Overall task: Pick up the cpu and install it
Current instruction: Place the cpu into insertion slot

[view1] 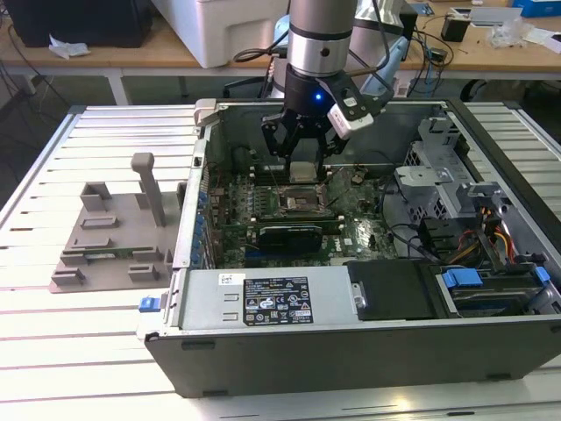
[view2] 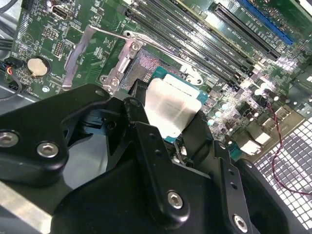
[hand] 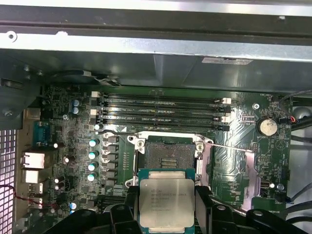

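The cpu is a flat square chip with a silver-grey top and a teal-green rim. It sits between the black fingers of my gripper, which is shut on it. In the exterior view the gripper hangs inside the open computer case, just above the motherboard socket. In the first wrist view the socket lies open with its metal frame and lever swung aside, directly ahead of the held chip. The second wrist view shows the cpu tilted over the socket frame.
The grey computer case lies open on a slatted metal table. Memory slots run beside the socket, and a black expansion card lies near it. A drive cage and cables fill the exterior view's right. A grey fixture tray stands on the left.
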### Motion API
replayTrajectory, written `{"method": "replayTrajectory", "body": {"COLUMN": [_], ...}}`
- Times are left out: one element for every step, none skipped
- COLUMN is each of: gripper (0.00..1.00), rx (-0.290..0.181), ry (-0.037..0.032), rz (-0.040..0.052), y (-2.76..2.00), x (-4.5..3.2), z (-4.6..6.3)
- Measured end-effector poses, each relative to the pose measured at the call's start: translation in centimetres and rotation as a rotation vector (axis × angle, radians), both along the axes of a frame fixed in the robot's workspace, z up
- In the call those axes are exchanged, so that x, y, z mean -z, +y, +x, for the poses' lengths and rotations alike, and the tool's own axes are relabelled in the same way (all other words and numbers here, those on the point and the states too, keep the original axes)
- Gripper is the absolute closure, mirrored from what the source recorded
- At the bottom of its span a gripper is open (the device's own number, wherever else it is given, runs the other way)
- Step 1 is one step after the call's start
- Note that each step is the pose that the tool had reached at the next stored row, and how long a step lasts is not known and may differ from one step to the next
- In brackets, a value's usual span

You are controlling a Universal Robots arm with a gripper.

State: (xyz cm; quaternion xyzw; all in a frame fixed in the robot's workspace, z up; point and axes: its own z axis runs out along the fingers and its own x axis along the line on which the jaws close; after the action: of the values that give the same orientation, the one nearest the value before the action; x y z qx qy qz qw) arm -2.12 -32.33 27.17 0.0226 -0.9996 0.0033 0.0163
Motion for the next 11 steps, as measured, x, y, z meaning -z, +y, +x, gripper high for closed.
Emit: {"method": "replayTrajectory", "body": {"gripper": [0.46, 0.46, 0.46, 0.46, 0.46, 0.46, 0.46, 0.46, 0.46, 0.46, 0.46], "rx": [0.000, 0.001, 0.006, 0.013, 0.021, 0.047, 0.058, 0.075, 0.094, 0.110, 0.122], "ry": [0.0000, -0.0001, 0.0000, 0.0000, 0.0000, 0.0000, 0.0000, -0.0001, 0.0000, 0.0001, 0.0001], "rz": [0.0000, 0.0000, -0.0003, -0.0007, -0.0013, -0.0029, -0.0034, -0.0041, -0.0048, -0.0051, -0.0054], "y": [0.00, 0.00, 0.00, 0.00, 0.00, 0.00, 0.00, 0.00, 0.00, 0.00, 0.00], "x": [0.00, 0.00, 0.00, 0.00, 0.00, 0.00, 0.00, 0.00, 0.00, 0.00, 0.00], "z": [0.00, 0.00, 0.00, 0.00, 0.00, 0.00, 0.00, 0.00, 0.00, 0.00, 0.00]}}
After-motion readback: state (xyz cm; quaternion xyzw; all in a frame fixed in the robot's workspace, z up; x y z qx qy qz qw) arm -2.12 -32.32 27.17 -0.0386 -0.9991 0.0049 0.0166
